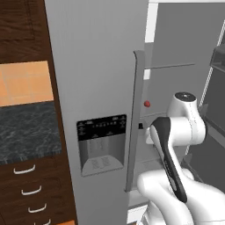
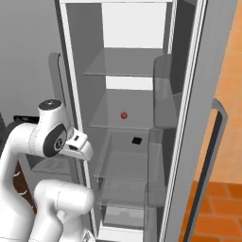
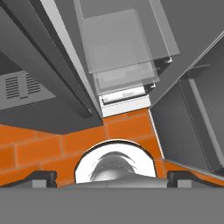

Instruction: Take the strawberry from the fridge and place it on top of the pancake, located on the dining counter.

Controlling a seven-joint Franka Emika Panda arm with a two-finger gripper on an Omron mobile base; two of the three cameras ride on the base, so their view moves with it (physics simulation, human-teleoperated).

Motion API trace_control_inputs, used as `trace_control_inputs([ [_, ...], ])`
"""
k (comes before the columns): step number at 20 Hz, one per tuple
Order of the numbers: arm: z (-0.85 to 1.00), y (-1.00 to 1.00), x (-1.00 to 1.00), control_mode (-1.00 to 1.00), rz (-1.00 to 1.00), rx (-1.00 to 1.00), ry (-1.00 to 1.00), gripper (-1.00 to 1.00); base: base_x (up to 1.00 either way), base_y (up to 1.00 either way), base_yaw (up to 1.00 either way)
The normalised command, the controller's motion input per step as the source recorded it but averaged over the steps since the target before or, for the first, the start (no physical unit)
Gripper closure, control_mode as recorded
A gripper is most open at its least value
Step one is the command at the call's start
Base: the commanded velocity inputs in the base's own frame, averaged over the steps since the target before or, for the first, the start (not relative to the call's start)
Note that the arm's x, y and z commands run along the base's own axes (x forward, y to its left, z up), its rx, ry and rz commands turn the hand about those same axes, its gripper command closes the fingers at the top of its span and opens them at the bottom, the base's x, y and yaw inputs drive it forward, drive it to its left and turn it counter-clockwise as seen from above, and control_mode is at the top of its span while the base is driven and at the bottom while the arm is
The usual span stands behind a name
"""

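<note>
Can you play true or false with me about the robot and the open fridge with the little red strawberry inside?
1. The strawberry sits on a glass shelf inside the fridge. True.
2. The fridge's right door is shut tight. False: it stands open, so the shelves show.
3. The robot's fingers are squeezing the strawberry. False: the gripper is open and holds nothing; the berry lies alone on its shelf.
4. The dispenser panel on the closed left door is black. True.
5. The floor is blue. False: it is orange brick.
</note>
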Motion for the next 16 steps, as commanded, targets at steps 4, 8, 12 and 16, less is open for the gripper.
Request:
trace_control_inputs([
  [4,0.00,0.00,0.00,1.00,0.00,0.00,0.00,-1.00,0.01,-0.24,-0.14],
  [8,0.00,0.00,0.00,1.00,0.00,0.00,0.00,-1.00,0.32,-0.14,0.09],
  [12,0.00,0.00,0.00,1.00,0.00,0.00,0.00,-1.00,0.29,-0.17,0.15],
  [16,0.00,0.00,0.00,1.00,0.00,0.00,0.00,-1.00,0.02,-0.37,0.05],
])
